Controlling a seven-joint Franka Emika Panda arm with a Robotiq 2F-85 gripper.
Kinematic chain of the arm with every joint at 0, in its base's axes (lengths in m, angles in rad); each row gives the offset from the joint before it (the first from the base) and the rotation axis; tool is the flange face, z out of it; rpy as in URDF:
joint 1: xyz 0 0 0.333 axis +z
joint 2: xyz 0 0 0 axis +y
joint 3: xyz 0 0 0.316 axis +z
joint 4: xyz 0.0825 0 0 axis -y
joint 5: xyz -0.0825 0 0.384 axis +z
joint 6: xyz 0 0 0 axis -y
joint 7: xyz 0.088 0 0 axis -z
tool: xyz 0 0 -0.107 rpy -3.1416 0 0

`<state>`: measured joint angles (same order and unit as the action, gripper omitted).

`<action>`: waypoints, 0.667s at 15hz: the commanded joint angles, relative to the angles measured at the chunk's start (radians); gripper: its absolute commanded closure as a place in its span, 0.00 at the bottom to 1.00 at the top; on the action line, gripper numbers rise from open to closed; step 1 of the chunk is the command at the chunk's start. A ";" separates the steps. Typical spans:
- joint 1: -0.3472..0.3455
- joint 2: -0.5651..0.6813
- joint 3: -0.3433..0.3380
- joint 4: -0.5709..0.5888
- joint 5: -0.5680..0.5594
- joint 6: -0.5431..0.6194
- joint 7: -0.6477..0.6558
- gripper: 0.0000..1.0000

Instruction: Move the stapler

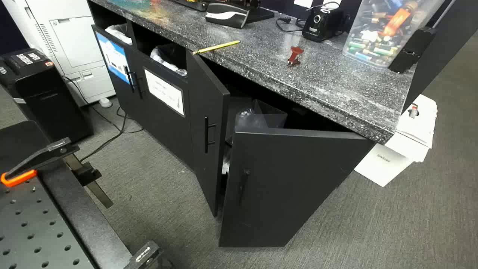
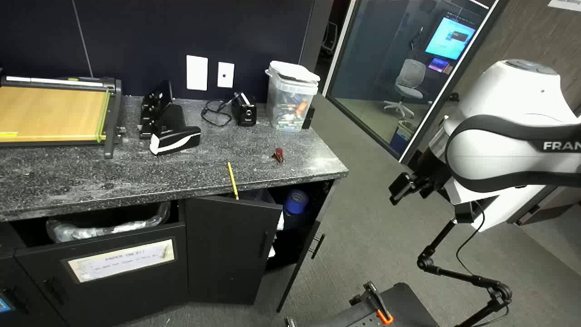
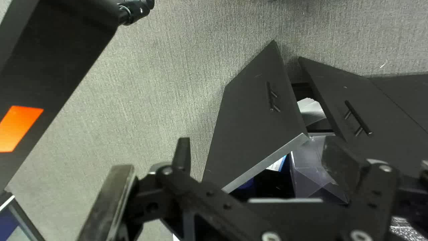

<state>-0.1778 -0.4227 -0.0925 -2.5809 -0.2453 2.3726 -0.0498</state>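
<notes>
The stapler, black and white, stands on the speckled grey countertop in both exterior views (image 1: pixel 295 56) (image 2: pixel 278 155), between the paper trimmer and the black box with a cable. It is out of view in the wrist view. My gripper (image 2: pixel 412 187) hangs over the floor to the right of the counter in an exterior view, well away from the stapler. The gripper also shows in the wrist view (image 3: pixel 260 159), with its fingers wide apart and nothing held between them. Below it are the floor and the cabinet's open doors.
On the countertop (image 2: pixel 213 159) are a yellow pencil (image 2: pixel 232 180) at the edge, a small dark red staple remover, a black box with a cable (image 2: pixel 246 110), a clear battery bin (image 2: pixel 290 102) and a paper trimmer (image 2: pixel 50 111). Cabinet doors (image 1: pixel 295 179) stand open below.
</notes>
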 commanded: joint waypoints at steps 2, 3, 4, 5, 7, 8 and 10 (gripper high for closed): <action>0.003 0.000 -0.003 0.002 -0.001 -0.003 0.000 0.00; 0.003 0.000 -0.003 0.002 -0.001 -0.003 0.000 0.00; 0.003 0.000 -0.003 0.002 -0.001 -0.003 0.000 0.00; 0.003 0.000 -0.003 0.002 -0.001 -0.003 0.000 0.00; 0.003 0.000 -0.003 0.002 -0.001 -0.003 0.000 0.00; 0.010 0.029 0.019 0.037 -0.011 -0.028 0.016 0.00; 0.037 0.093 0.037 0.113 0.007 -0.071 0.009 0.00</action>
<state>-0.1719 -0.4151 -0.0829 -2.5720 -0.2453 2.3647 -0.0496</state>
